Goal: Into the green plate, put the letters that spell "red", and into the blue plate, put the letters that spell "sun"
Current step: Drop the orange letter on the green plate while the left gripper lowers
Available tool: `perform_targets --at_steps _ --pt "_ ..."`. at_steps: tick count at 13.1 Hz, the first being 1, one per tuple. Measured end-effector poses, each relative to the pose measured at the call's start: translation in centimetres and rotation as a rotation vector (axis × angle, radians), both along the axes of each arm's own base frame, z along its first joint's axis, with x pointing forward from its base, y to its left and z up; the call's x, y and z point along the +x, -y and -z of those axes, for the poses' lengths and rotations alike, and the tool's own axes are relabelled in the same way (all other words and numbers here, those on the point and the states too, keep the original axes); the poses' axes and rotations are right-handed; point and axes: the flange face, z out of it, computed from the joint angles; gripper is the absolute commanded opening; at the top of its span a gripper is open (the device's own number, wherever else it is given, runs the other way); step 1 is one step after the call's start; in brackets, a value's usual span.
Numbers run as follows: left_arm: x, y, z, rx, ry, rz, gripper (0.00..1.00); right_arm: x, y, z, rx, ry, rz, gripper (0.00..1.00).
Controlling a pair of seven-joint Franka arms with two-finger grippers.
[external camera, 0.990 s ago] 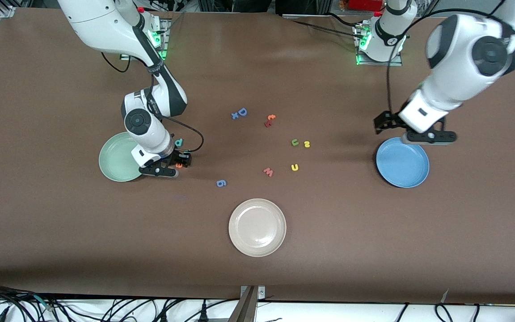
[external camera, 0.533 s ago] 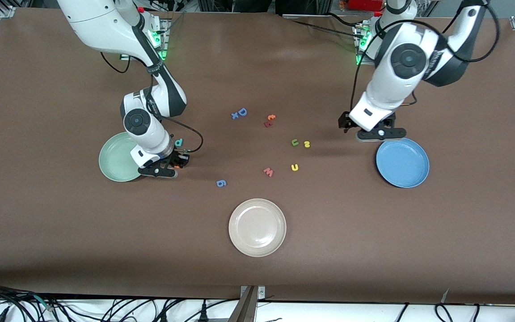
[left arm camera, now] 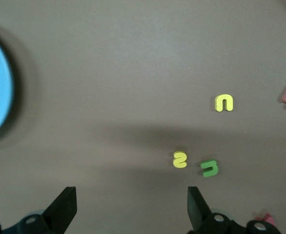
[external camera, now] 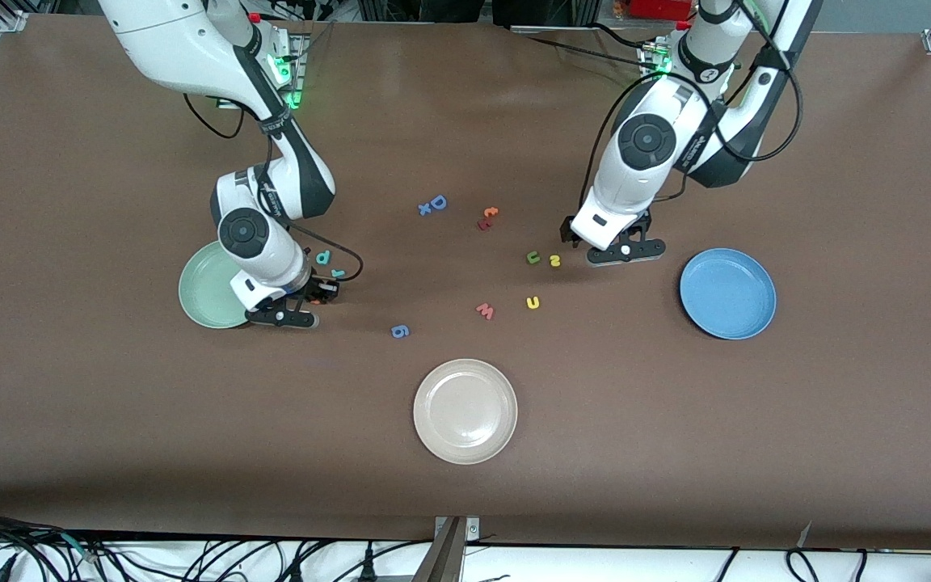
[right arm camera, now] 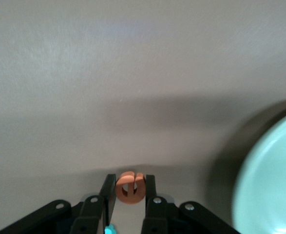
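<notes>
Orange "e" (right arm camera: 130, 186) upright between fingers (right arm camera: 149, 190)

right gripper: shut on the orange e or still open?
Shut on the orange e: the right gripper fingers press both its sides, beside the green plate.

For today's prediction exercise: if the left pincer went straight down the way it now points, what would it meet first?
Probably bare table. The left pincer hangs open beside the yellow "s" and green "u/n", which seem just off its line, though depth is unclear.
</notes>
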Motion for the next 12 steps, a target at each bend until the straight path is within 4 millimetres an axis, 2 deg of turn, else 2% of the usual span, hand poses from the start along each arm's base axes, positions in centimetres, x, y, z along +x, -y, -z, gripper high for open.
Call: perform_targets --at_steps 2,4,6,9,11,12 --pt "0.1 0.6 1.6 -0.011 0.008 -0.013 1.0 1.2 2.3 -1.5 -0.02 -0.01 -0.055 0.17" --pt "0.4 1.1 3.3 -0.03 0.023 -0.012 1.0 2.1 6.3 -2.1 -0.046 -0.025 -0.117 0.17" --pt "0.3 1.7 5.1 -0.043 0.03 -0.004 1.0 2.6 9.6 -2.2 -0.066 -0.051 -0.151 0.17" --pt "-0.6 3.1 7.0 -0.047 0.022 0.021 1.0 2.2 13.0 -1.4 -0.083 -0.09 -0.167 0.2" --pt "-0.8 3.3 7.4 -0.045 0.017 0.026 0.98 1.0 14.4 0.3 -0.089 -0.134 -0.158 0.52" --pt "-0.8 3.2 7.5 -0.044 0.015 0.025 0.98 0.6 14.7 1.2 -0.092 -0.152 -0.156 0.95"
